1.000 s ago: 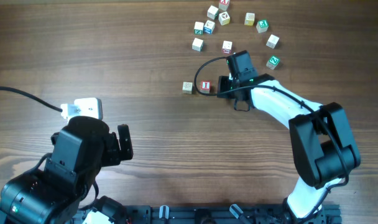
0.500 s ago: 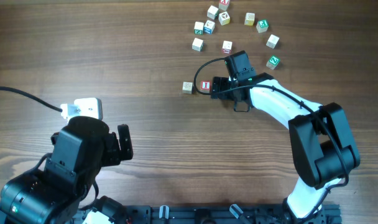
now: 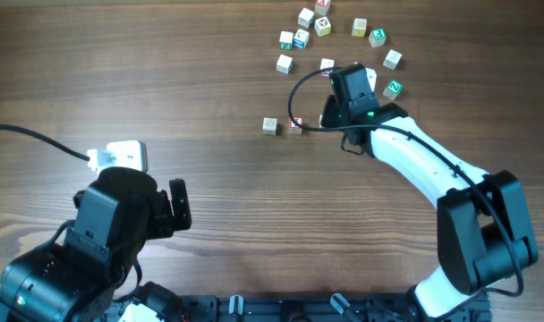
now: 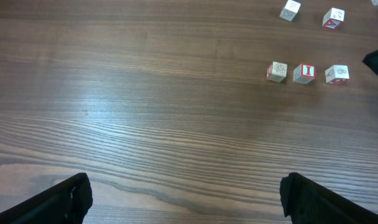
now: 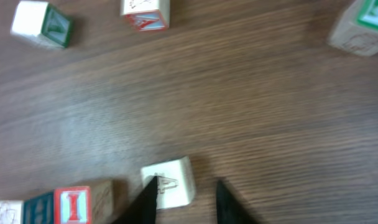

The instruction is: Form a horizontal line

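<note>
**Right wrist view: a finger is hanging over the end cube**

The right end effector (image 5: 186, 186) is hovering released. One finger (image 5: 148, 198) is overlapping the end cube (image 5: 170, 179) of the row (image 4: 304, 72), which is lying far out on the table (image 4: 145, 124) with its three cubes slightly apart. Any sideways drift risks clipping that cube and skewing the line. The left end effector (image 4: 188, 186) is waiting open, near and well apart.

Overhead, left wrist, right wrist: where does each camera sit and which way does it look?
Overhead: above the table, facing straight down; left arm and right arm show.
Left wrist: high, facing across to the three-cube row; its fingers edge the bottom.
Right wrist: close above the end cube, its fingers beside it.
Shared: all see the red I cube.
</note>
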`<state>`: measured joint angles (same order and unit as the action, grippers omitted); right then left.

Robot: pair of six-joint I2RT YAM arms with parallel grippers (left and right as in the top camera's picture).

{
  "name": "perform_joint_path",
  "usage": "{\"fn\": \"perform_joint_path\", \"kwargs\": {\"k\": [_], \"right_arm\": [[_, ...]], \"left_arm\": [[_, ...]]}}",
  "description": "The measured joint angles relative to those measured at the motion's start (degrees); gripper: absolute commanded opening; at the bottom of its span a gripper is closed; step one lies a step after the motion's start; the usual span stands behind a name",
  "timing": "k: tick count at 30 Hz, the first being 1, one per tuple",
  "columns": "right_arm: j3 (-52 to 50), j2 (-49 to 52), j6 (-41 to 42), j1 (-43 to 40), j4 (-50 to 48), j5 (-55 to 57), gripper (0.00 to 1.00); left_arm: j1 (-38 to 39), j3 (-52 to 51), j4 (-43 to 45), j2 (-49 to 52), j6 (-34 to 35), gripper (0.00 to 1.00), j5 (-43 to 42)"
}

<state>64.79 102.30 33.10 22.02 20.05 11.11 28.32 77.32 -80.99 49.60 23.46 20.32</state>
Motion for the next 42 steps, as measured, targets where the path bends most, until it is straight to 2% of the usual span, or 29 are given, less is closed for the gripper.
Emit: {"fn": "perform_joint_path", "kwargs": {"k": [8,12,16,24,42], "right_arm": [[-1.3,6.3,2.1,-0.4,-3.1,5.0,0.05],[-1.3,9.9,1.3,-2.2,-5.6,4.9,0.05],[-1.3,10.1,-2.4,-4.8,-8.4,-1.0,0.05],[-1.3,10.3,-10.0,-4.9,-9.9,-11.6,0.05],[-1.3,10.3,-15.8,-4.9,-9.9,-19.1,0.05]], "left_arm": [[0.0,0.0,0.0,0.0,0.0,1.0,0.0],[0.0,0.0,0.0,0.0,0.0,1.0,0.0],[0.0,0.0,0.0,0.0,0.0,1.0,0.0],[0.0,0.0,0.0,0.0,0.0,1.0,0.0],[0.0,0.0,0.0,0.0,0.0,1.0,0.0]]}}
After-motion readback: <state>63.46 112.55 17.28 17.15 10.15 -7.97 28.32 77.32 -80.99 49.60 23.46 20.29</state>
